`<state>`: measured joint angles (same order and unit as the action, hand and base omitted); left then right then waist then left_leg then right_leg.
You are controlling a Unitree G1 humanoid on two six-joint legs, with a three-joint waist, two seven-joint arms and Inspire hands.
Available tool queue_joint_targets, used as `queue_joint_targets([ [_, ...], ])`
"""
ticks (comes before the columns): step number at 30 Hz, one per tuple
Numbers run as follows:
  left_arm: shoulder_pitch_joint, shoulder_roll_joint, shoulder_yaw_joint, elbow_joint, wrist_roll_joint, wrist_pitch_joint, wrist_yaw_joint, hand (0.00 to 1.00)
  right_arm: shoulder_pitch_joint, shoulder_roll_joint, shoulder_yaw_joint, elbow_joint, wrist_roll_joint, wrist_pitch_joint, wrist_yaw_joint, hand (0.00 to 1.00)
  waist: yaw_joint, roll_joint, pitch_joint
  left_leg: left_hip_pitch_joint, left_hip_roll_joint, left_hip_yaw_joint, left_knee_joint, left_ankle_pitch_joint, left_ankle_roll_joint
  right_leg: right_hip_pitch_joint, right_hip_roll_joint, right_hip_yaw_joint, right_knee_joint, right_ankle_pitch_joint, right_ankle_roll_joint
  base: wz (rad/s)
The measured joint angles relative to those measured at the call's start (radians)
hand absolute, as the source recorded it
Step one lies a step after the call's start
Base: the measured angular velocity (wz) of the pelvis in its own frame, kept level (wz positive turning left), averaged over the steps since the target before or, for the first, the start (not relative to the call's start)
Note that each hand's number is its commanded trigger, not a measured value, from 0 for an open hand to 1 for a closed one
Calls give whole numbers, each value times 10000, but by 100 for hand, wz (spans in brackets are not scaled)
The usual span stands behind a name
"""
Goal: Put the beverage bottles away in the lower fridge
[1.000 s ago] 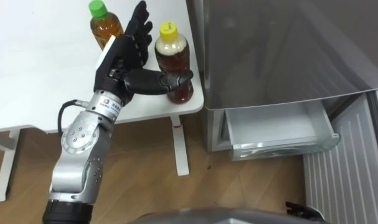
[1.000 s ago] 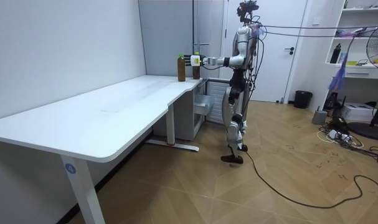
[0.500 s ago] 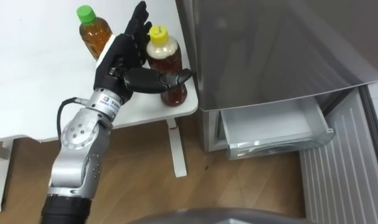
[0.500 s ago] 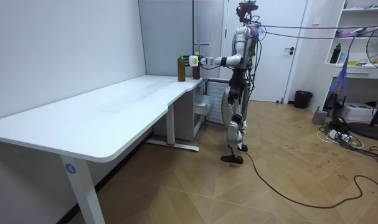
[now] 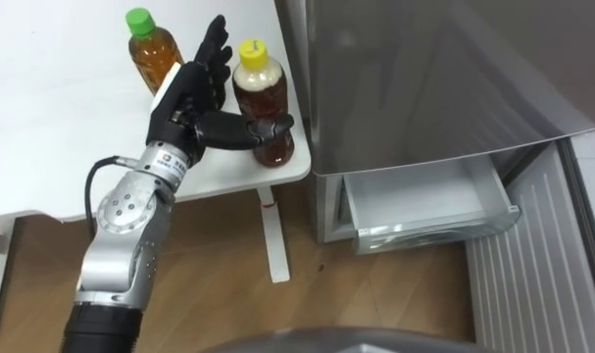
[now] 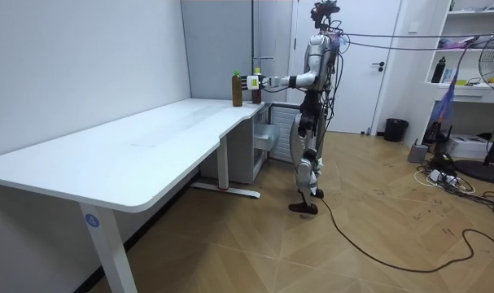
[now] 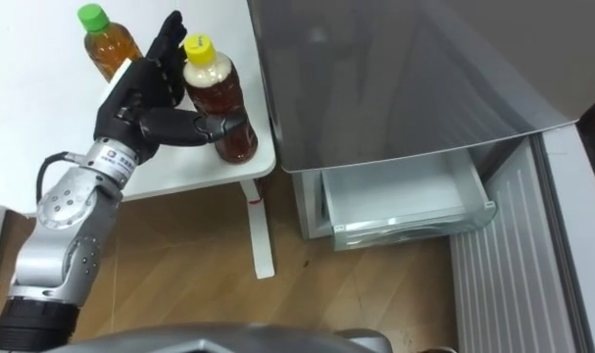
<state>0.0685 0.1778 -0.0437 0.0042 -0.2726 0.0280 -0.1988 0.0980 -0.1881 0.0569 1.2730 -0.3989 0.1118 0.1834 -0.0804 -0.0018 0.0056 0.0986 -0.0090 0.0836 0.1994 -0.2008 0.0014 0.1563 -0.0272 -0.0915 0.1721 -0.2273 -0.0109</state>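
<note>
Early going: cupping the yellow-capped tea bottle (image 5: 263, 98) on the white desk (image 5: 62, 127) with the left hand (image 5: 184, 103), fingers straight behind, thumb across its front. Green-capped bottle (image 5: 150, 49) near, untouched. Nothing in the open lower fridge drawer (image 5: 434, 233); both to move.

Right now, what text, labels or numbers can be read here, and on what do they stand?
White wrist tag by the left hand: print too small to read.
Round blue sticker on the white table leg: blurred.
Green-capped brown bottle, yellow-capped brown bottle: no text visible.
</note>
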Motion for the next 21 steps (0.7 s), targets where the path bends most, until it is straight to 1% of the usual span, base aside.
queue_joint_targets([
  [4,-84,-1,-22,274,-118,0,199,0,7,-3,101,-10,41,2,46,0,-1,23,23,-25,-5,-1,-5,0,0,-15,-2,4,-23,-1,2,0],
  [6,-282,0,-23,297,-111,2,216,0,-9,-3,103,-11,46,2,60,0,2,81,67,-33,-7,-1,-9,0,0,-29,-1,14,-24,-1,2,0],
  [9,-391,0,-41,303,-111,2,216,0,-13,-4,109,-14,51,3,118,0,5,127,82,-59,-11,0,-14,0,0,-67,-2,41,-20,-1,2,0],
  [11,-433,0,-65,307,-109,2,216,0,-8,-4,102,-14,36,9,141,0,-18,176,86,-86,-12,1,-19,0,0,-112,-1,63,-13,-1,1,0],
  [14,-524,0,-115,434,-73,6,202,0,-11,-2,91,-13,4,89,184,0,-68,215,70,-92,-12,-5,-24,0,0,-116,-1,64,-9,0,1,0],
  [19,-557,0,-123,423,-71,14,120,0,-24,-6,89,-13,35,139,183,0,-208,182,83,-77,-14,-14,-23,0,0,-92,-7,52,8,0,-1,0],
  [21,-626,0,-234,423,-85,20,118,0,-31,-4,104,-20,80,155,177,0,-247,162,92,-92,-18,-16,-19,0,0,-112,-9,55,10,0,0,0],
])
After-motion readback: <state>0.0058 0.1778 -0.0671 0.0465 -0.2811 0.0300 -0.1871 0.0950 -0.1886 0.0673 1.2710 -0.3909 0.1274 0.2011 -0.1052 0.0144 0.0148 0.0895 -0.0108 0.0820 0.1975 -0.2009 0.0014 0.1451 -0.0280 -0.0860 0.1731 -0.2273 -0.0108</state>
